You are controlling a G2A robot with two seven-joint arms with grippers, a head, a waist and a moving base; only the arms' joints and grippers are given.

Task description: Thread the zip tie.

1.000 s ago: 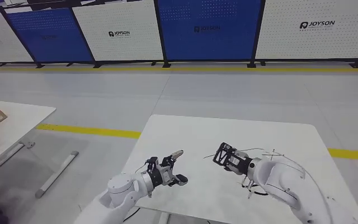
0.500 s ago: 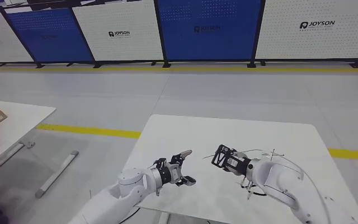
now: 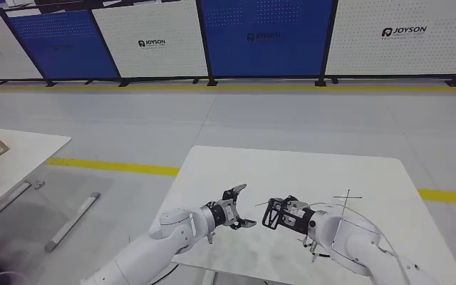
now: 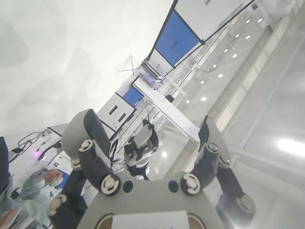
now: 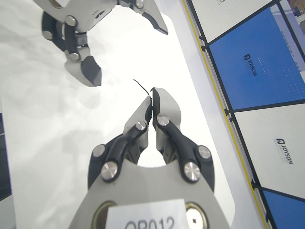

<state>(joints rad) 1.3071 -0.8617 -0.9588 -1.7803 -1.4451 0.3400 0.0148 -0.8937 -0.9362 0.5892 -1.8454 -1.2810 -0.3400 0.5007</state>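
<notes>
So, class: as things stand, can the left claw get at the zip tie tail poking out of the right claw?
Probably yes. The left claw is open and faces the right claw, shut on the zip tie; nothing stands between them.

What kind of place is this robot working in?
Probably a factory-style test hall or robotics lab: blue and white perforated partition panels wall off the area, a yellow line marks the smooth grey floor, and the white table stands in open space.

Left gripper (image 3: 247, 206) nearer right gripper (image 3: 266, 214)
</notes>
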